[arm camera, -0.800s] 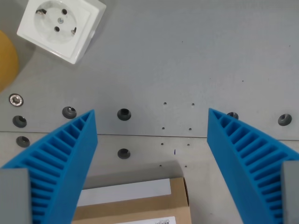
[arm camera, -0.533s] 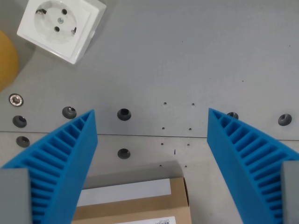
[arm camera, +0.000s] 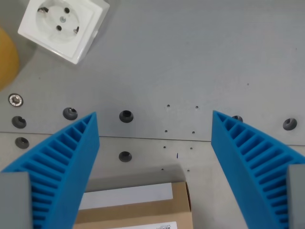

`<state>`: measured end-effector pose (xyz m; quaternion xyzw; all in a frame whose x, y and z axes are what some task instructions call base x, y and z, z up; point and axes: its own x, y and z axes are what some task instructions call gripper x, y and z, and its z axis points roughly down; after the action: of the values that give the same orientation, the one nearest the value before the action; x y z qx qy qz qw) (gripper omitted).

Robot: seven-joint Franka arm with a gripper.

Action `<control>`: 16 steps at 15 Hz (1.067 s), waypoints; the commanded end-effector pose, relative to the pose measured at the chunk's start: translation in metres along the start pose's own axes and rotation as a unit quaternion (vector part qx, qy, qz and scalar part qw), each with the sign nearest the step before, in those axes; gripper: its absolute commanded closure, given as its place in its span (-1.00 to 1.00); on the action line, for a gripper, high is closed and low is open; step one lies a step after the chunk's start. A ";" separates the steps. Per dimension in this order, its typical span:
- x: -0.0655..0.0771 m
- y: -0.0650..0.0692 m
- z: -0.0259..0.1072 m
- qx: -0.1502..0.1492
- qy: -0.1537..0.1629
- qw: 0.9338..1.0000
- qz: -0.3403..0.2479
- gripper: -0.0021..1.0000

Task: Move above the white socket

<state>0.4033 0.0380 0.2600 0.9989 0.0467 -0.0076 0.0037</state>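
Note:
The white socket is a square box with a round two-pin face, lying on the grey table at the wrist view's top left. My gripper hangs open over the bare table, well below and to the right of the socket. Its two blue ribbed fingers frame the lower corners of the view, with nothing held between them.
A yellow rounded object shows at the left edge beside the socket. A brown cardboard box with a white label lies at the bottom between the fingers. Screw holes and a seam cross the grey table.
The whole scene has shifted very slightly, so the camera has barely moved. Nothing on the table changed, and the gripper stays open.

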 end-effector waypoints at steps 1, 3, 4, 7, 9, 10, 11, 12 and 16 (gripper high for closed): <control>0.003 -0.004 0.002 0.000 0.009 0.999 -0.050 -1.00; 0.005 -0.006 0.004 0.000 0.010 0.997 -0.072 -1.00; 0.006 -0.007 0.006 -0.001 0.011 0.997 -0.081 -1.00; 0.009 -0.012 0.011 -0.002 0.011 0.993 -0.120 -1.00; 0.011 -0.016 0.015 -0.003 0.012 0.989 -0.147 -1.00; 0.012 -0.018 0.017 -0.004 0.012 0.987 -0.162 -1.00; 0.014 -0.020 0.019 -0.004 0.012 0.984 -0.176 -1.00; 0.015 -0.022 0.021 -0.005 0.012 0.982 -0.190 -1.00; 0.020 -0.032 0.030 -0.006 0.010 0.968 -0.250 -1.00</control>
<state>0.4139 0.0680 0.2312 0.9848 0.1738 -0.0025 0.0026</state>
